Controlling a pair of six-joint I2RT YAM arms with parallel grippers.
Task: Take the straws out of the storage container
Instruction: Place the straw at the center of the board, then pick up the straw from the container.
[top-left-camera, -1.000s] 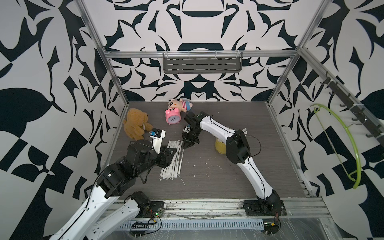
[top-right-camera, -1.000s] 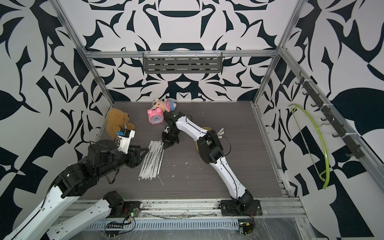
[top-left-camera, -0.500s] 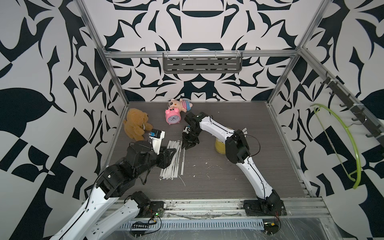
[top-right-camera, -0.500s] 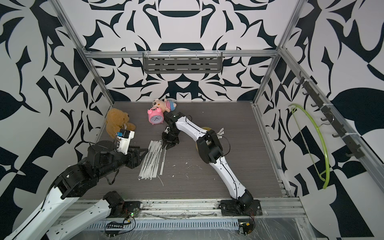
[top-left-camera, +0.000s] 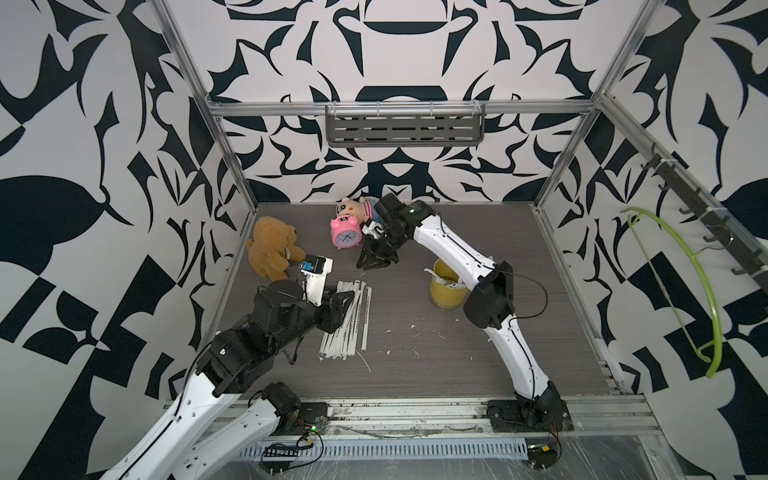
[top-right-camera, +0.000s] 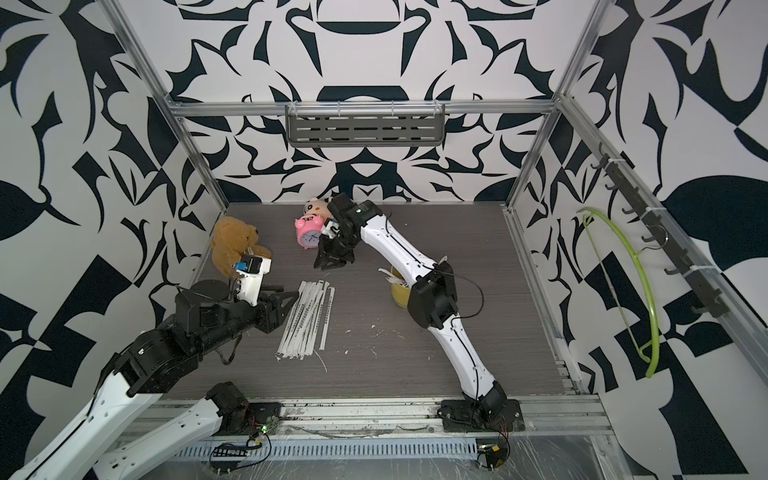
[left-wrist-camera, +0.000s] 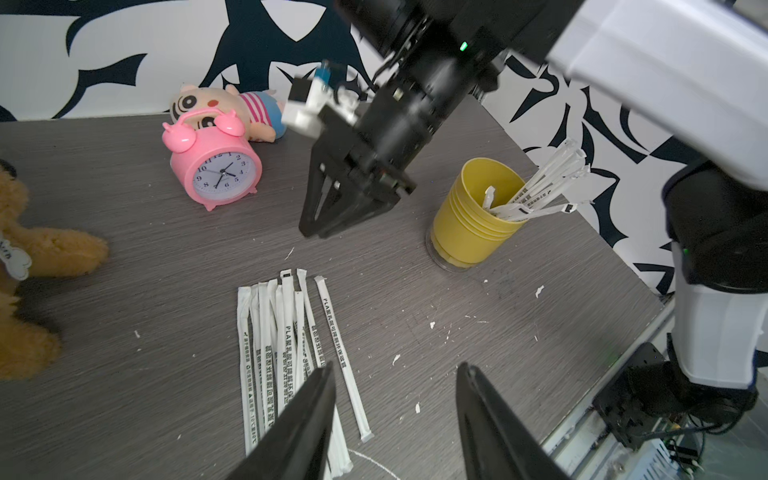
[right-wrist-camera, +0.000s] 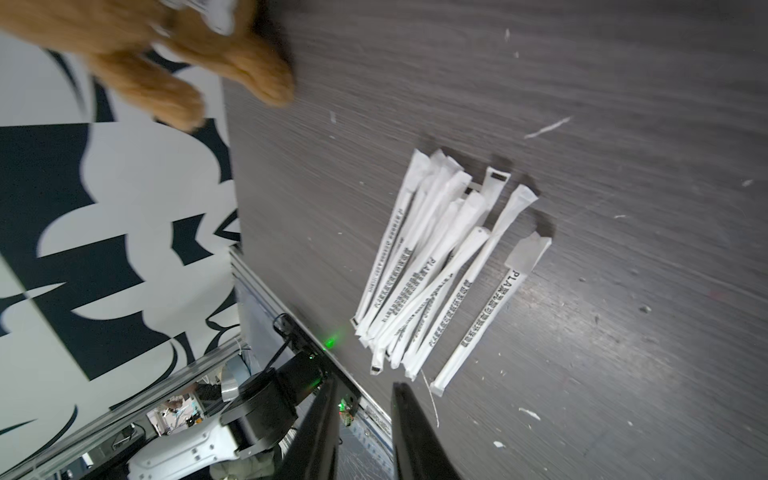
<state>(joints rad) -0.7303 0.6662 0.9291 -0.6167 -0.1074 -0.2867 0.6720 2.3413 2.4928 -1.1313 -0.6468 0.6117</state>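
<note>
Several straws (top-left-camera: 347, 320) in white printed wrappers lie side by side on the dark table, also seen as the straws (left-wrist-camera: 286, 353) and the straws (right-wrist-camera: 432, 266) in the wrist views. The yellow storage container (top-left-camera: 446, 291) stands upright to their right, with more straws (left-wrist-camera: 540, 187) leaning out of the storage container (left-wrist-camera: 469, 224). My left gripper (top-left-camera: 343, 298) hovers open over the pile's left side; the left gripper (left-wrist-camera: 395, 368) is empty. My right gripper (top-left-camera: 372, 264) hangs above the table behind the pile, pointing down. The right gripper (right-wrist-camera: 365, 384) shows a narrow gap and holds nothing.
A pink alarm clock (top-left-camera: 345, 237) and a pig plush (top-left-camera: 353, 208) sit at the back just left of my right gripper. A brown teddy bear (top-left-camera: 272, 249) sits at the back left. White paper scraps (top-left-camera: 415, 332) dot the table. My right arm's elbow (top-left-camera: 488, 297) stands beside the cup.
My right gripper has parted its jaws, left one straw at the right side of the pile, and lifted back away from it. The left arm has barely moved.
</note>
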